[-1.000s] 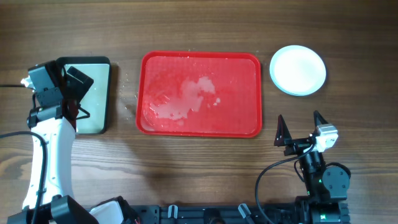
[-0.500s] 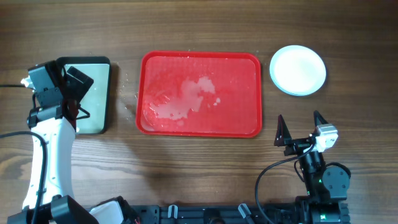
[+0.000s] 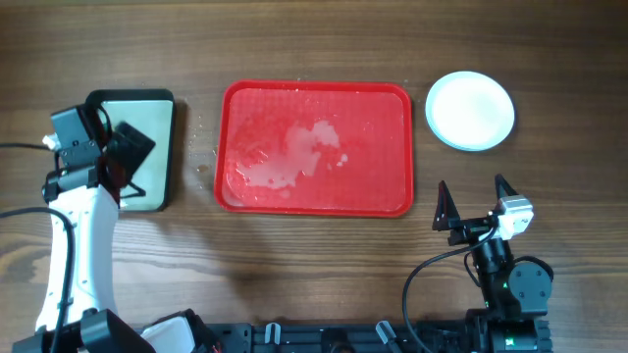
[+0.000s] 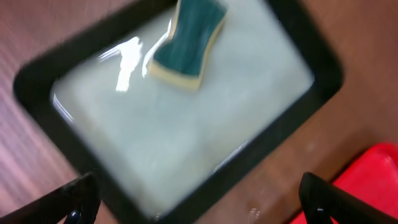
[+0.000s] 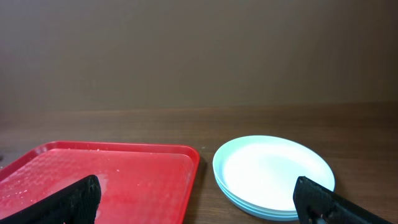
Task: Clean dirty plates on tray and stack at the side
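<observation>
Worktop (image 3: pixel 314 265), wooden. Nearest, at 5 o'clock, right end effector (image 3: pixel 471 185) released, empty. At 9 o'clock, left end effector (image 3: pixel 132 163) spread, empty, above pan (image 3: pixel 128 95). Centre: tray (image 3: pixel 397 147), long axis 9-to-3. Plates (image 3: pixel 471 110) stacked at 2 o'clock, beside it.

Item count, overhead view:

- Tray (image 3: pixel 314 85): one, red, at the centre of the table (image 3: pixel 294 255).
- Pan (image 3: pixel 137 94): one, black-rimmed, at 9 o'clock.
- Sponge (image 4: pixel 186 43): one, lying in the pan.
- Plate stack (image 3: pixel 470 110): one, at 2 o'clock. From overhead it reads as a single white disc. The right wrist view shows layered rims beneath the top plate, so at least two plates; the exact number is not determinable.
- Grippers: two. The left gripper (image 3: pixel 132 167) is at 9 o'clock and the right gripper (image 3: pixel 471 191) at 5 o'clock.
</observation>
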`<state>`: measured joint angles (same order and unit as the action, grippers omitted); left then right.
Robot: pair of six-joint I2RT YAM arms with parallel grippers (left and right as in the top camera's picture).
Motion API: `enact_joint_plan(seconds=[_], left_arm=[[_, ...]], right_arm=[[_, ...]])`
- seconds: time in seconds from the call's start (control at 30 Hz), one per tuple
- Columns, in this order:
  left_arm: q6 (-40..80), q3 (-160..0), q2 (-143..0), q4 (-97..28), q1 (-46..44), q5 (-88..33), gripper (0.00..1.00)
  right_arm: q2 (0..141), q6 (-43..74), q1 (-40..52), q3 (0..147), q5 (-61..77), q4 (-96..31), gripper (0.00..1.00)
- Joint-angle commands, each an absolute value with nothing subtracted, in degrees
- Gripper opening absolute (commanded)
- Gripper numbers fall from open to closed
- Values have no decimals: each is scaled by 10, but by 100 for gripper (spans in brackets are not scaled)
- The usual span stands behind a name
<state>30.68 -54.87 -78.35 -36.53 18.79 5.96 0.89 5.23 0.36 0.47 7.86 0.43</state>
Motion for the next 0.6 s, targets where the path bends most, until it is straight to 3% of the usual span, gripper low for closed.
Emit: enact_joint_plan(seconds=[0.0, 0.27, 0.57], left_arm=[[274, -506, -709, -377, 174, 36, 100], [140, -299, -443, -255, 132, -66, 100], [137, -109, -231, -73, 90, -94, 100]], right_arm=[[2, 46, 7, 3, 73, 5, 100], [5, 46, 7, 3, 73, 5, 100], [6, 46, 7, 3, 73, 5, 100]])
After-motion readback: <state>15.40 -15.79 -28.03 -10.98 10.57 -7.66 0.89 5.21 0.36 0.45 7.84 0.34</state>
